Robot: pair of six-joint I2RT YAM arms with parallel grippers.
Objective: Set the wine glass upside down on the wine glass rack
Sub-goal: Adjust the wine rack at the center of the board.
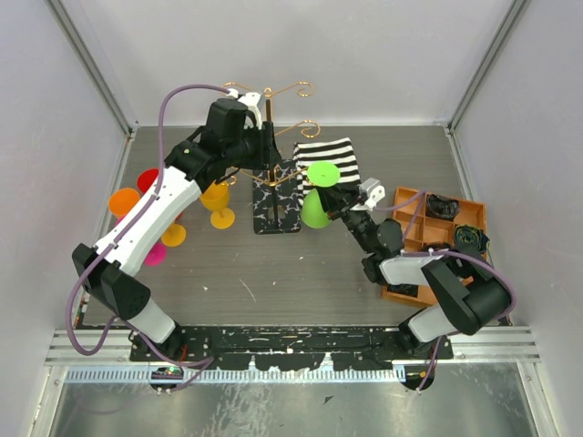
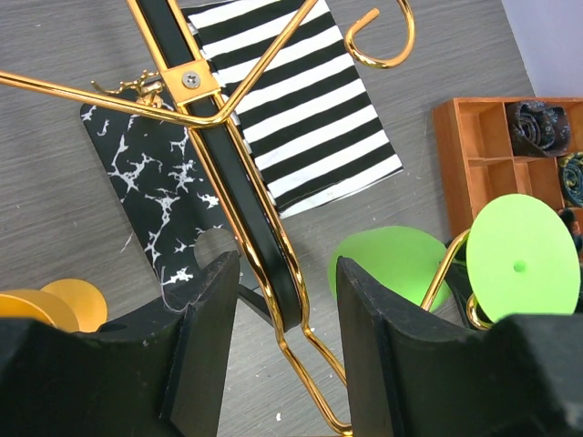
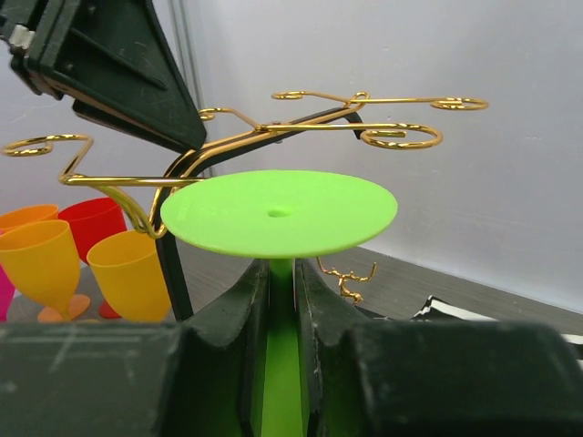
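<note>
The wine glass point(image 1: 322, 173) is lime green and held upside down, its flat foot point(image 3: 278, 214) on top and its bowl point(image 2: 387, 264) below. My right gripper point(image 3: 293, 273) is shut on its stem, just right of the wine glass rack point(image 1: 273, 177). One gold arm point(image 2: 446, 269) of the rack runs between the bowl and the foot; whether it touches, I cannot tell. My left gripper point(image 2: 287, 273) is open high up on the rack, its fingers on either side of the black post point(image 2: 264, 246), with a gap showing on each side.
Several orange, yellow, red and pink glasses point(image 1: 168, 214) stand at the left under my left arm. A black-and-white striped cloth point(image 1: 332, 155) lies behind the rack's marbled base point(image 1: 282, 214). A wooden compartment tray point(image 1: 428, 223) sits at the right.
</note>
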